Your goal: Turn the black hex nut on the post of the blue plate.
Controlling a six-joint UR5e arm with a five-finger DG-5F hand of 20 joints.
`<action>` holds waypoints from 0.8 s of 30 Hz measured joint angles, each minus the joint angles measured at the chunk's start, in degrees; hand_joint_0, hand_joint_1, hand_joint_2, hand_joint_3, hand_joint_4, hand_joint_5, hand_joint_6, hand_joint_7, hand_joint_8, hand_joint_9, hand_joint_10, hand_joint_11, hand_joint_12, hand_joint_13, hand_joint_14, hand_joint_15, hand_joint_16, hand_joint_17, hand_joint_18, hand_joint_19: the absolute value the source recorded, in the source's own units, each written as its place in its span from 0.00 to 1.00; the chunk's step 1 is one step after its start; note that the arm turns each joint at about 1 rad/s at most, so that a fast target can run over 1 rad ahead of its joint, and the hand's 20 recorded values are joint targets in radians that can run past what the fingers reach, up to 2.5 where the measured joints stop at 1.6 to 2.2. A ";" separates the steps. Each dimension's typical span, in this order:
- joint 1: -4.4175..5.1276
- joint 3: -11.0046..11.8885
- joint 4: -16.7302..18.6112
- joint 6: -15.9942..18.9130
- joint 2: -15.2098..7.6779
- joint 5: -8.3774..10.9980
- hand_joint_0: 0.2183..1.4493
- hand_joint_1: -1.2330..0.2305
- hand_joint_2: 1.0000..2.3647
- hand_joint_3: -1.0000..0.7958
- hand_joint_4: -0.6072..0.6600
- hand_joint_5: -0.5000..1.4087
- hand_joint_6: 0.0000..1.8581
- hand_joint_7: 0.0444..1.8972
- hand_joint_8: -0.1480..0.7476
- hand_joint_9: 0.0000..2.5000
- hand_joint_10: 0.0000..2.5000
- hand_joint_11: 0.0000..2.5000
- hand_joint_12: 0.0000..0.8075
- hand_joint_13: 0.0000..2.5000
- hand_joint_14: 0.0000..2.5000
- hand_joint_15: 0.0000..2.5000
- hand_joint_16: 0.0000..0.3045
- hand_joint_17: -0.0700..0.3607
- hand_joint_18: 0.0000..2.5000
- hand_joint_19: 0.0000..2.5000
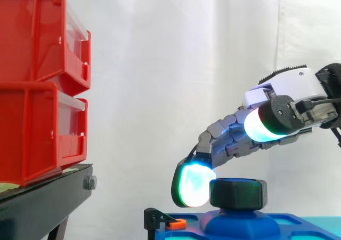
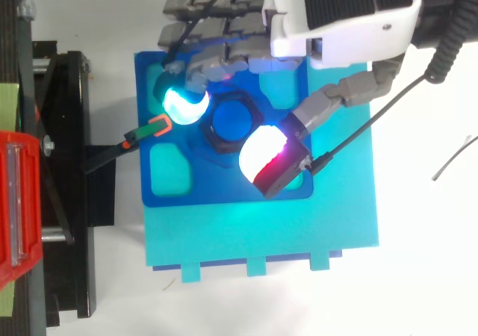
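Observation:
The black hex nut (image 1: 238, 193) sits on the blue post (image 2: 233, 119) in the middle of the blue plate (image 2: 172, 190). My hand (image 1: 290, 88) reaches in from the right, above the plate. One bent finger's cyan pad (image 1: 194, 184) rests against the nut's left side, also seen from above (image 2: 183, 104). The thumb's white pad (image 1: 261, 125) hangs well above the nut, over its near right edge (image 2: 261, 149), and does not touch it. The other fingers lie over the plate's far side, bent but apart from the nut.
The blue plate lies on a larger cyan base (image 2: 261, 231). A black clamp with an orange tip (image 2: 153, 129) grips the plate's left edge. Two stacked red bins (image 1: 37, 85) stand on the black stand (image 1: 42, 202) to the left.

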 measured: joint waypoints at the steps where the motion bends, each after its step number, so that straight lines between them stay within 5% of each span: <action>1: -0.21 0.00 -0.02 -0.07 0.00 -0.26 0.20 0.68 0.00 0.28 0.60 0.15 0.27 0.40 0.39 0.09 0.00 0.00 0.40 0.01 0.00 0.02 0.17 0.44 0.00 0.10; 24: -5.27 0.08 -0.88 -0.38 0.04 -7.26 0.20 0.68 0.00 0.28 0.60 0.15 0.27 0.40 0.39 0.09 0.00 0.00 0.40 0.01 0.00 0.02 0.18 0.44 0.00 0.11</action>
